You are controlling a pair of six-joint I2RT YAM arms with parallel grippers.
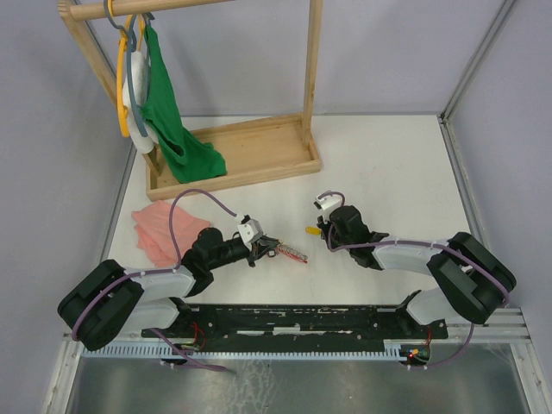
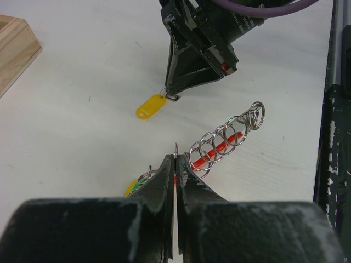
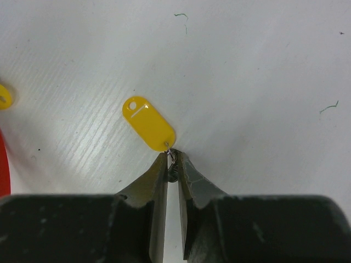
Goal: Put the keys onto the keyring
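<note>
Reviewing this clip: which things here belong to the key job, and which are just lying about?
Job: keyring, pinched by the left gripper; yellow-tagged key, pinched by the right gripper.
Lying about: pink cloth; wooden rack; green cloth and hangers on it.

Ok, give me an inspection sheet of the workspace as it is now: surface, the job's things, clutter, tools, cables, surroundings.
Surface: white table, no spills seen.
Job's things: yellow-tagged key lying flat on the table; keyring bunch, a stretched coil of rings with a red tag inside it.
Clutter: pink cloth on the table beside the left arm.
Tools: left tool shut on a wire loop of the keyring bunch; right tool pinching the metal end of the yellow-tagged key.
Cables: purple cable looping above the left arm, clear of the keys.
Surroundings: wooden rack at the back with hangers and a green garment; grey walls.
</note>
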